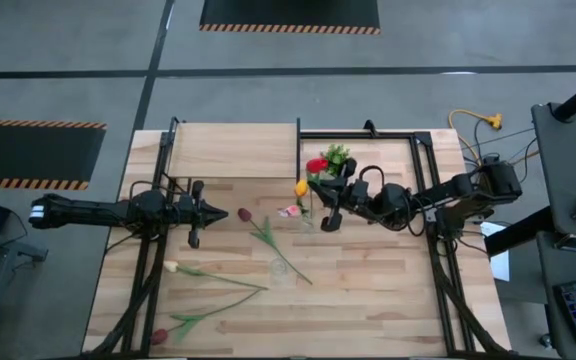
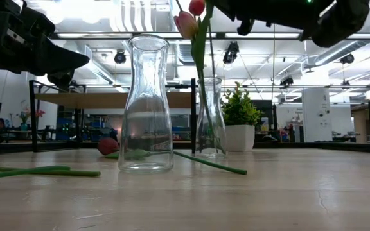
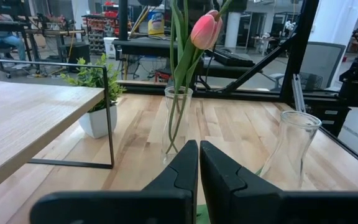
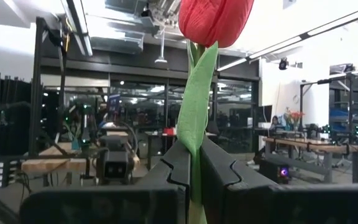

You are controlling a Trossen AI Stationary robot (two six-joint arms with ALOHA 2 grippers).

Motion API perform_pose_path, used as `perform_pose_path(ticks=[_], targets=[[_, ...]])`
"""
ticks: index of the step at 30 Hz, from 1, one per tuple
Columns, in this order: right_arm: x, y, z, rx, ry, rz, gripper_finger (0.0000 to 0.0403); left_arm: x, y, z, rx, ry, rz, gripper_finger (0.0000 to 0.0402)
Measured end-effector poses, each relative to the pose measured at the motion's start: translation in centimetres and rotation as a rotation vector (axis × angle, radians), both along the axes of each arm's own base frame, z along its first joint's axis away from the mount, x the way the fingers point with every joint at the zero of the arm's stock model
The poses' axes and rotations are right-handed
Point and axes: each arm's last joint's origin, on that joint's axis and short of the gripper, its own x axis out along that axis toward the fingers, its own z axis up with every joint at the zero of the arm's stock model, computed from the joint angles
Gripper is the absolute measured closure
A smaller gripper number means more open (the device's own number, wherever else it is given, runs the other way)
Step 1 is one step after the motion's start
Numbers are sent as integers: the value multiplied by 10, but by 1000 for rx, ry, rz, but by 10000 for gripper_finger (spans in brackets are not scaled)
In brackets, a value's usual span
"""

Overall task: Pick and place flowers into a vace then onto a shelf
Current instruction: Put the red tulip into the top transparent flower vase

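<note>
My right gripper (image 4: 192,163) (image 1: 326,208) is shut on a red tulip (image 4: 216,17) above the far glass vase (image 2: 211,122), which holds a pink tulip (image 3: 204,30). A yellow head (image 1: 301,187) shows beside them. My left gripper (image 3: 198,163) (image 1: 216,212) hovers shut and empty near a dark red tulip (image 1: 245,215) that lies on the table. An empty vase (image 2: 145,102) stands nearer. A cream tulip (image 1: 171,267) and another dark red one (image 1: 158,337) lie flat at the near left. The shelf (image 1: 233,150) stands at the far edge. My right gripper pinches the red tulip between its two fingers (image 4: 173,171) by the stem and its wrapped leaf (image 4: 194,134), a short way below the head. The tulip is upright, head above the fingers. Its stem runs down toward the far vase's mouth; the lower end is hidden among other stems.
A small potted plant (image 1: 338,155) stands just behind the far vase, beside the shelf's black frame (image 3: 109,118). The dark red tulip's stem (image 1: 283,255) crosses the table past the empty vase. Bare wood lies at the near right (image 1: 388,300).
</note>
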Motion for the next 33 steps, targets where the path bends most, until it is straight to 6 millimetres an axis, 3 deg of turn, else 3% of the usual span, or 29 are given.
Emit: perform_pose_path(ticks=[14, 23, 28, 33], targets=[[-4, 2, -38, -117, 92, 24, 394, 0, 0, 0, 0, 2, 0, 402], [0, 2, -53, -70, 133, 42, 390, 0, 0, 0, 0, 2, 1, 402], [-4, 2, -54, -40, 133, 53, 353, 0, 0, 0, 0, 2, 1, 402], [-9, 2, -59, -8, 146, 65, 286, 0, 0, 0, 0, 2, 1, 402]])
